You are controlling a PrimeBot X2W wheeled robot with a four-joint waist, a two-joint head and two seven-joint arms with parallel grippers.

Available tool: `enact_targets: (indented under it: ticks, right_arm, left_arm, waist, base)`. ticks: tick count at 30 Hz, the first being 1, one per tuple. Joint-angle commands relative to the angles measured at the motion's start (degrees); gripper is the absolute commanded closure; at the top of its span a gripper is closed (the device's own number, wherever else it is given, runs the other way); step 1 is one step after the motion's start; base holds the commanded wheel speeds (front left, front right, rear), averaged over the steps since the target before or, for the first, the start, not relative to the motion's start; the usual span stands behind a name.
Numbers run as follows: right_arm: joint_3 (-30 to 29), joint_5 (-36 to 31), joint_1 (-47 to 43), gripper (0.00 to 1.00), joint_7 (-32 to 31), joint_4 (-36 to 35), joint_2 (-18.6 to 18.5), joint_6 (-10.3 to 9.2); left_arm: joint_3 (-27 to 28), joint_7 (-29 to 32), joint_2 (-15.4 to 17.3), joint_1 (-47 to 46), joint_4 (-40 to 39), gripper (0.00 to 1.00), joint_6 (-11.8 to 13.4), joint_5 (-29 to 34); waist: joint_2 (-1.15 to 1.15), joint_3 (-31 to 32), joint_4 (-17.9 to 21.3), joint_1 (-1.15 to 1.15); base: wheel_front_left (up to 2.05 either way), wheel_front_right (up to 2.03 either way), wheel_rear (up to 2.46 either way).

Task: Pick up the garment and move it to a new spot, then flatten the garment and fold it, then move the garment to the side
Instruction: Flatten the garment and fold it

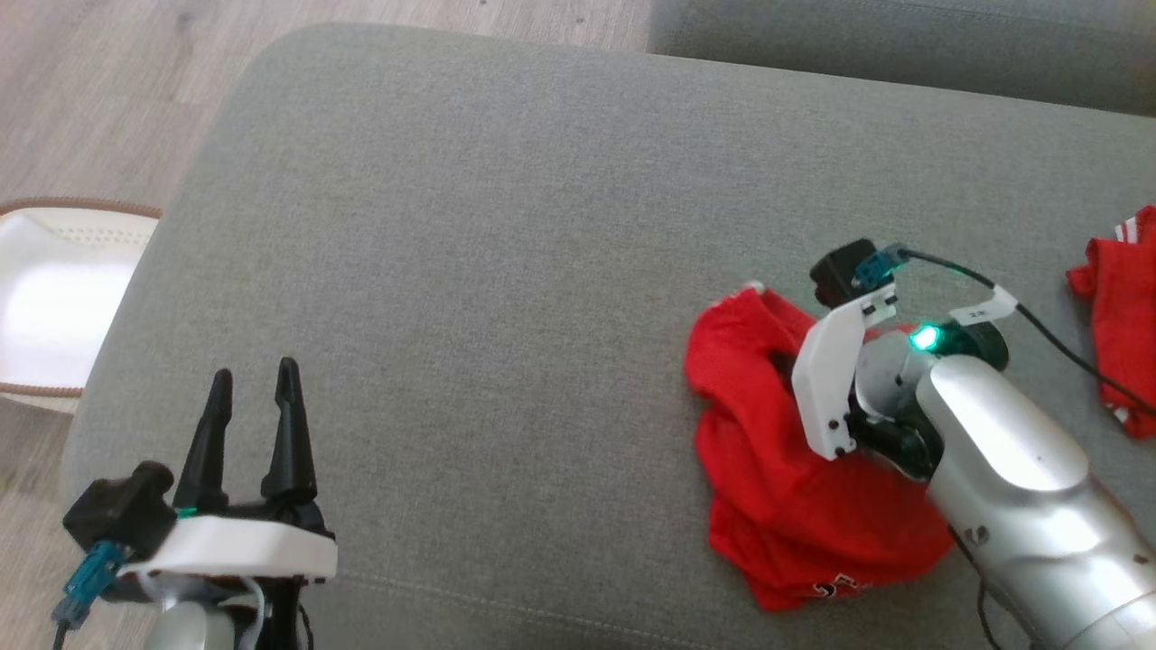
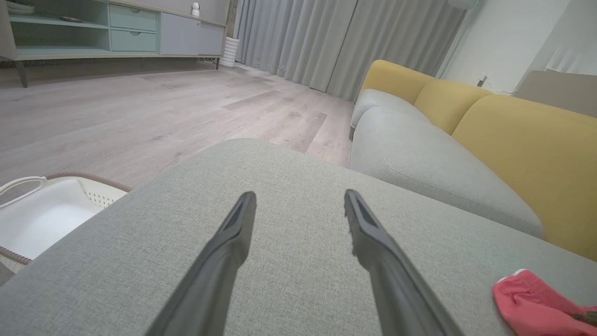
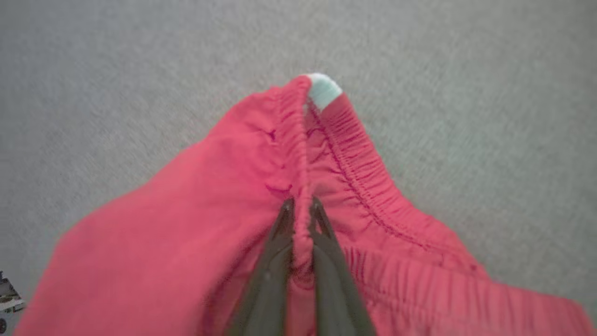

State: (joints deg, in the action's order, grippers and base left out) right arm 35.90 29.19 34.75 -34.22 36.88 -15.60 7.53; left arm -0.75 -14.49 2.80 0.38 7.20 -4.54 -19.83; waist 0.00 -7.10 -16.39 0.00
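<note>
Red garment (image 3: 196,200), crumpled, elastic waistband bunched, white tab (image 3: 323,89) just beyond the right claw (image 3: 301,207), which pinches a waistband fold; left claw (image 2: 300,200) spread wide, empty.

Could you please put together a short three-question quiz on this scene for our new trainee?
1. True or false: the right claw is shut on the waistband of the crumpled red fabric garment.
2. The left claw is: A) open and empty; B) shut on cloth; C) shut and empty.
3. Fill in: the white plastic basket stands beside the grey fabric sofa cushion on the robot's ___ side.
Key: 1 true; 2 A; 3 left.
</note>
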Motion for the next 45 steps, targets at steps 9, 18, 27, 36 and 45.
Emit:
enact_targets:
  ticks: [9, 18, 27, 36, 45]
  right_arm:
    - [-1.84, -0.12, 11.99, 1.0, 9.06, -2.71, -2.02, -0.04]
    - [-9.91, -3.4, 26.16, 1.0, 20.2, 14.67, -2.02, -0.04]
    - [-8.39, -4.52, 28.95, 0.0, 28.57, 24.24, 2.36, -0.04]
    - [-7.09, -2.43, 24.03, 0.0, 42.92, 18.41, 4.29, -0.04]
    - [-16.44, -5.61, 6.14, 0.0, 49.09, 3.9, 0.96, -0.04]
  left_arm:
    - [0.6, -0.51, 0.09, -4.73, -2.05, 0.0, -0.16, -1.38]
    - [-1.42, -0.51, 0.09, -8.53, -1.06, 0.0, -0.61, -2.51]
    - [-0.93, -0.51, 0.09, -9.22, -0.36, 0.0, -0.86, -1.25]
    - [2.3, -0.51, 0.08, -5.62, -1.03, 0.0, -1.25, 1.57]
    - [2.21, -0.51, 0.08, -2.83, -2.71, 0.0, -0.86, 1.62]
  waist:
    - [0.0, -4.98, -1.9, 0.0]
    - [0.0, -10.08, -4.83, 0.0]
    - [0.0, -7.97, -1.44, 0.0]
    - [0.0, 0.12, 8.24, 0.0]
    - [0.0, 2.91, 15.02, 0.0]
  base:
    - [0.0, 0.0, 0.0]
    - [0.0, 0.0, 0.0]
    - [0.0, 0.0, 0.0]
    - [0.0, 0.0, 0.0]
    - [0.0, 0.0, 0.0]
